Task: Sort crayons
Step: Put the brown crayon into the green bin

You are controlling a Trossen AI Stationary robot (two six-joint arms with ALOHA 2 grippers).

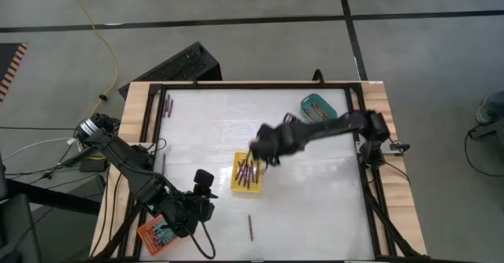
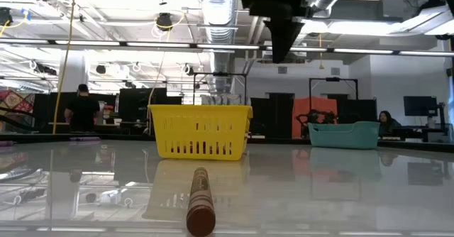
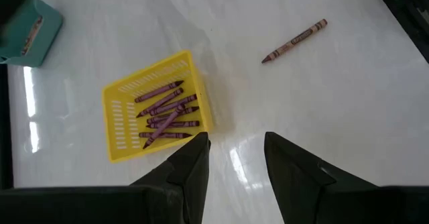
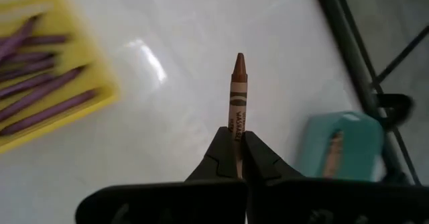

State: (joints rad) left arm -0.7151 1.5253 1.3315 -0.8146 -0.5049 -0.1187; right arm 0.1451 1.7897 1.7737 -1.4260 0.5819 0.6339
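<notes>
My right gripper (image 4: 236, 135) hangs above the table beside the yellow tray (image 1: 246, 173) and is shut on a brown crayon (image 4: 238, 90). In the high view it shows at the tray's far edge (image 1: 256, 149). Several purple crayons (image 3: 164, 110) lie flat in the yellow tray. Another brown crayon (image 1: 250, 227) lies flat on the table near the front edge. My left gripper (image 3: 234, 153) stands open over the table's near left part (image 1: 203, 176), with nothing between its fingers. A teal tray (image 1: 317, 105) at the far right holds a crayon (image 4: 332, 150). My right gripper pinches the brown crayon's rear part (image 4: 236, 127) between its two fingertips. The crayon runs on along the line of the fingers, pointed tip ahead. The fingers slant down from above. The crayon is lifted clear of the table.
An orange tray (image 1: 156, 233) sits at the near left corner beside the left arm. Two crayons (image 1: 168, 103) lie near the far left edge. A dark frame (image 1: 358, 137) borders the table. There is bare table between the yellow and teal trays.
</notes>
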